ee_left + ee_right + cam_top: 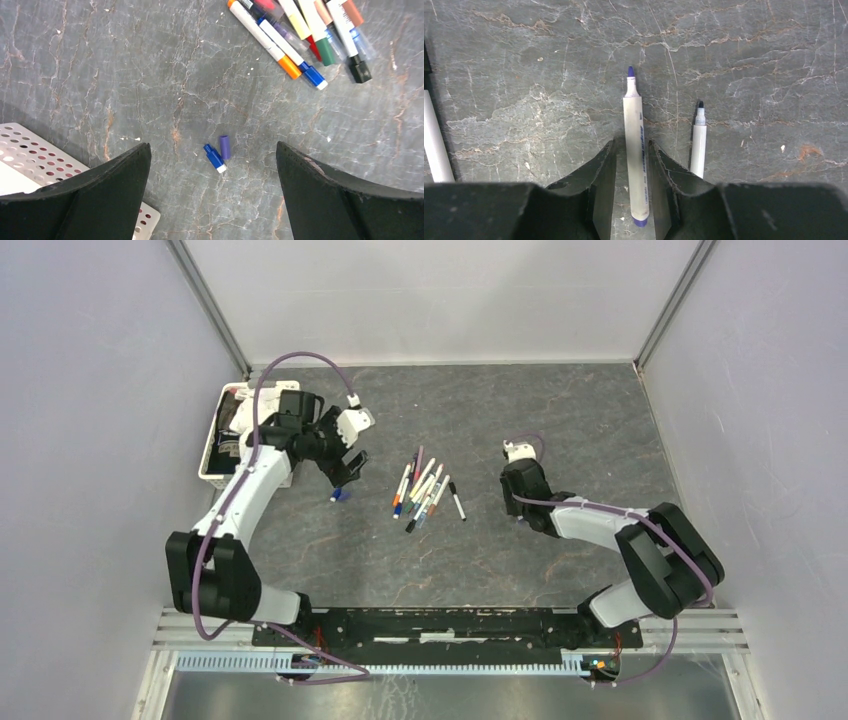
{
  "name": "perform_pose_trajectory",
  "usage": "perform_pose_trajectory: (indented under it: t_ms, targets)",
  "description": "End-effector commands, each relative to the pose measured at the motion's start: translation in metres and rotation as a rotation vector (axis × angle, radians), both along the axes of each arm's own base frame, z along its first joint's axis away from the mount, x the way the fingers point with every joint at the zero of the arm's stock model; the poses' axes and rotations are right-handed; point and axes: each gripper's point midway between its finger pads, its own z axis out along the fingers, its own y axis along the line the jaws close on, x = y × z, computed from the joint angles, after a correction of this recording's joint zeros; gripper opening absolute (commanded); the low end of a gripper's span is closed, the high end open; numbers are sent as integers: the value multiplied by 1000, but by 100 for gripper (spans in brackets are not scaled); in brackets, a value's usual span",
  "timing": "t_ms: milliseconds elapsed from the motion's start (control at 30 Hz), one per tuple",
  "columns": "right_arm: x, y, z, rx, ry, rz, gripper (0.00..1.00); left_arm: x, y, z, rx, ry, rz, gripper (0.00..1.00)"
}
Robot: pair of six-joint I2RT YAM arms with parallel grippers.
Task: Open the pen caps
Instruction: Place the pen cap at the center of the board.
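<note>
- Grey marbled table (600,420) fills the floor of a white-walled booth, with both arms reaching out from its near edge.
- Left claw (212,145) hangs with its jaws spread as wide as they look able to go and holds nothing. Its wrist view looks down at a slant on two loose caps.
- Those two, a blue cap (215,158) with a white end and a purple cap (224,147), lie touching side by side on the bare table. Judging by where the claw hangs, this looks like the spot chosen for dropping pulled caps, clear of the pens.
- A white perforated basket (30,150) sits just beside that spot, at the table's left edge.
- Right claw (632,145) has a white pen (634,125) between its part-open jaws, purple tip bare and pointing away. Whether the jaws grip the barrel or merely flank it, I cannot tell.
- A second bare-tipped pen (698,145) lies near it on the right, so uncapped pens seem to collect on this side.
- The heap of pens (425,490) lies mid-table between the arms. Several there keep their caps, among them an orange cap (289,67) and a black cap (360,69), so much of the job probably remains.
</note>
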Motion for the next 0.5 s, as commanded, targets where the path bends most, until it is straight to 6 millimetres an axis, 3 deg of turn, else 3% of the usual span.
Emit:
perform_pose_trajectory:
  t_ms: [0,233,333,467]
  targets:
    - [-8,-17,2,-53,23,-29,35,-18,-5,27,-107,72,40,100]
    - [16,3,55,23,-57,-12,40,-21,4,60,-154,56,116,100]
    - [28,25,78,97,-99,29,44,-16,15,78,-156,31,193,100]
    - [35,65,88,115,-96,113,46,-16,28,90,-188,38,268,100]
